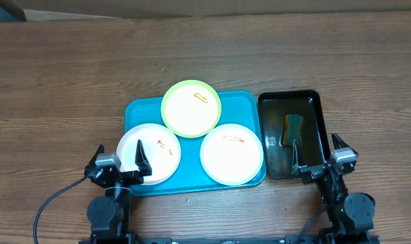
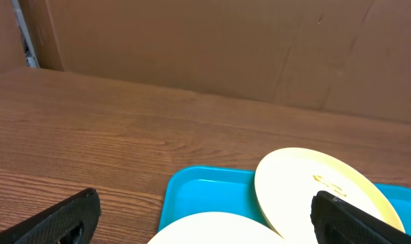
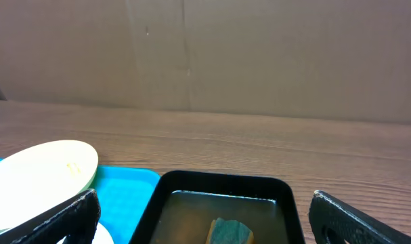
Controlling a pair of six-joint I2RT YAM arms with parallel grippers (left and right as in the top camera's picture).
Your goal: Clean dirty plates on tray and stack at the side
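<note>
The teal tray (image 1: 141, 112) lies at the table's middle and holds three smeared plates: a pale yellow-green plate (image 1: 191, 108) at the back, a white plate (image 1: 154, 152) front left, a white plate (image 1: 231, 154) front right. My left gripper (image 1: 120, 159) is open and empty at the front, over the left white plate's near edge. In the left wrist view (image 2: 205, 217) the tray (image 2: 205, 193), yellow-green plate (image 2: 313, 186) and white plate (image 2: 212, 230) show between the fingers. My right gripper (image 1: 319, 154) is open and empty over the black tray's near end; it also shows in the right wrist view (image 3: 202, 217).
A black tray (image 1: 313, 108) of water stands right of the teal tray, with a green-and-yellow sponge (image 1: 293, 127) in it, also in the right wrist view (image 3: 229, 232). A cardboard wall (image 3: 205, 54) stands behind the table. Bare wood lies left of and behind the trays.
</note>
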